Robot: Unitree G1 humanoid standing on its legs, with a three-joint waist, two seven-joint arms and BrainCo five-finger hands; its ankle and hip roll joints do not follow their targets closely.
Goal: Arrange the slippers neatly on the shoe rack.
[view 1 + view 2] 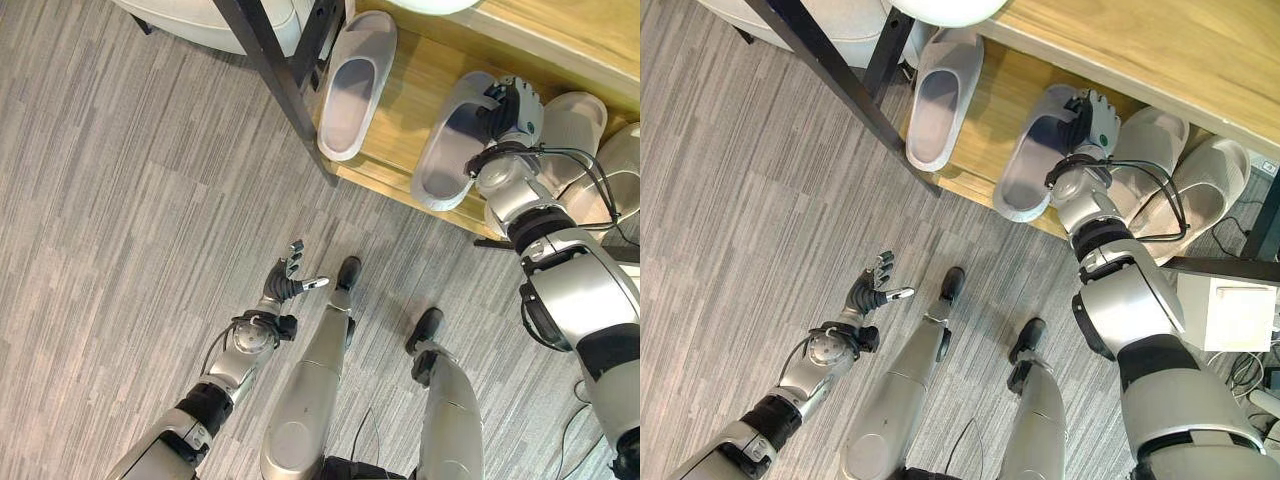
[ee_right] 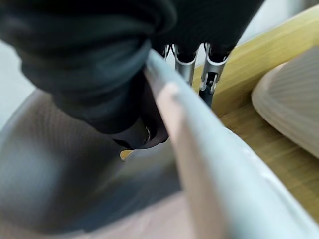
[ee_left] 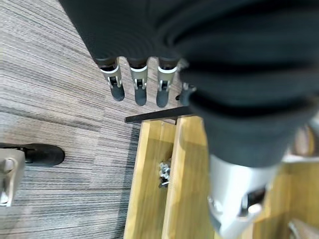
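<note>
1. My right hand [image 1: 516,108] is closed on the rim of a grey rubber slipper [image 1: 445,150]: in my right wrist view the thumb sits inside the slipper and the fingers [image 2: 185,67] run down the outside of its wall, so the edge is pinched between them.
2. That held slipper lies on the low wooden shoe rack shelf [image 1: 410,95], its open heel end reaching the shelf's front edge.
3. A second grey rubber slipper [image 1: 352,88] rests on the same shelf, well apart from the held one, just beside the rack's black metal leg [image 1: 275,70], with its heel also at the front edge.
4. On the other side of the held slipper, just beside my right hand, a pair of pale beige slippers [image 1: 1185,175] lies on the shelf, side by side.
5. My left hand [image 1: 288,282] hangs over the grey wood-grain floor [image 1: 120,200], well away from the rack, fingers straight and loosely spread, holding nothing.
</note>
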